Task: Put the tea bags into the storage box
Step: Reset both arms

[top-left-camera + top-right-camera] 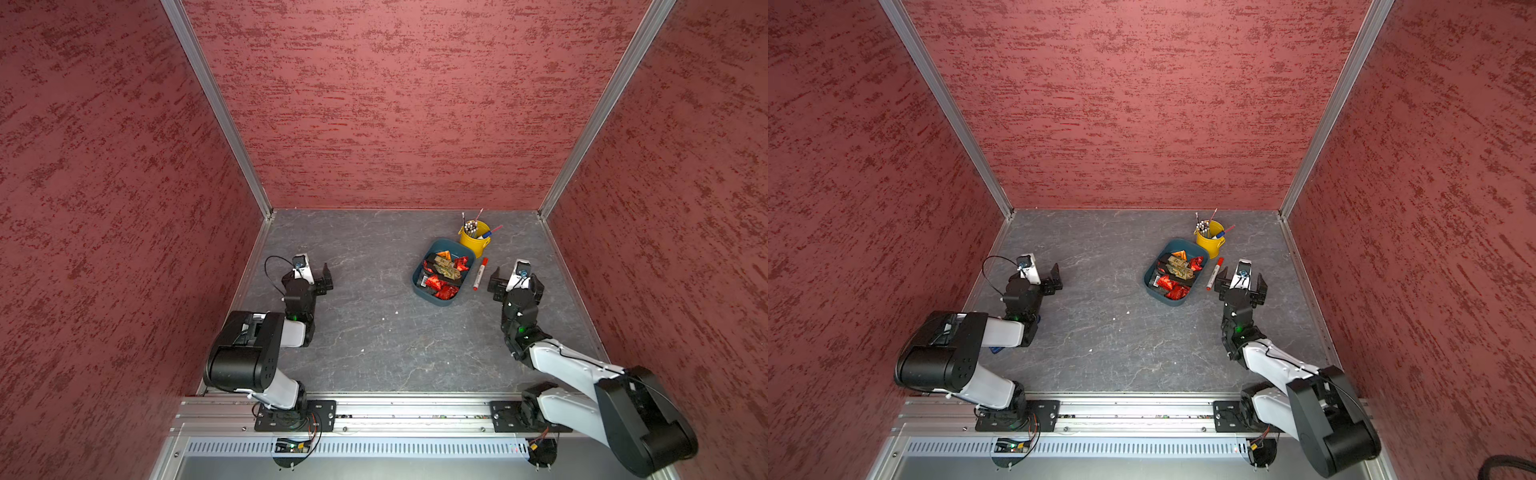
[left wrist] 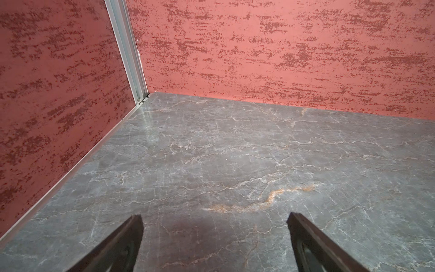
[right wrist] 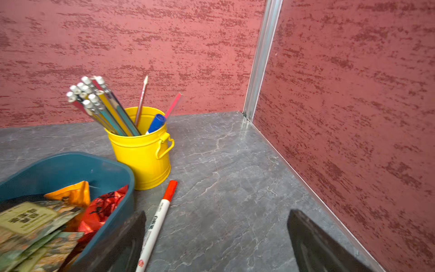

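- Tea bags [image 1: 444, 274] all seem to lie inside the storage box [image 1: 417, 277], right of the table's middle. None shows on the bare table [image 1: 374, 332], so I judge the packing finished or nearly so.
- Left gripper [image 2: 215, 219] hangs over bare table, fingers spread wide, holding nothing.
- Right gripper [image 3: 216, 214] is near the storage box, fingers equally wide and empty. A marker [image 3: 157, 223] lies on the table between it and the box.
- Next move, as I read it, is only a check for stray packets. The marker belongs outside.
- The packets are crinkly red foil, one orange, and flat dark sachets with pale labels. They are piled loosely in smooth teal plastic with rounded corners, on a grey, stone-veined table.
- Farther back, a glossy yellow cup [image 3: 143, 160] of pencils stands just beside the box.
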